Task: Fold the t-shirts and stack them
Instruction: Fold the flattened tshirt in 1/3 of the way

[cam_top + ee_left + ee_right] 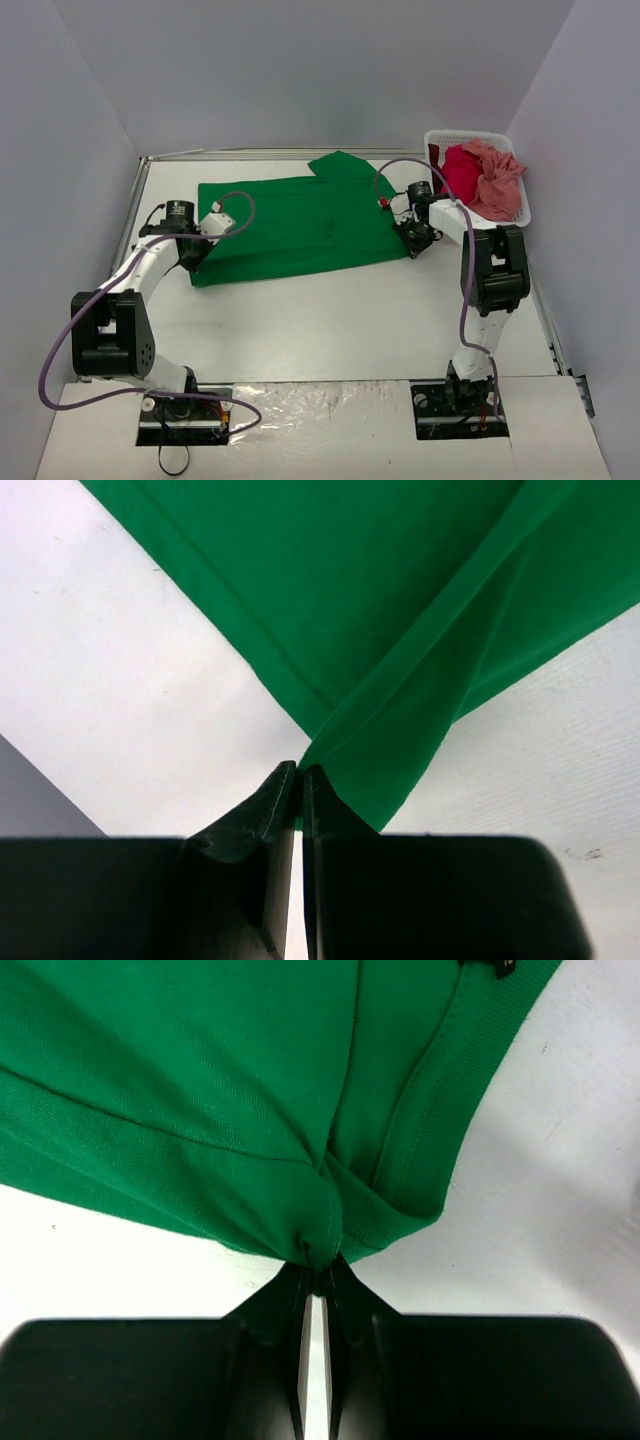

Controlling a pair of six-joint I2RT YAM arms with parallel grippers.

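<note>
Worktop (pixel 340 320): carries the green t-shirt (pixel 300 225), spread flat.
Basket (pixel 465 134): far right, holds the red and pink t-shirts (pixel 485 180).
Handling: light, limp cloth that sags; best taken at corners and hems.
Left gripper (pixel 300 772): jaws closed on a hem corner.
Right gripper (pixel 320 1272): jaws closed on a bunched edge beside the ribbed band.

White arms (pixel 150 262) with black joints, black claws (pixel 300 780) and purple cables (pixel 408 161).
</note>
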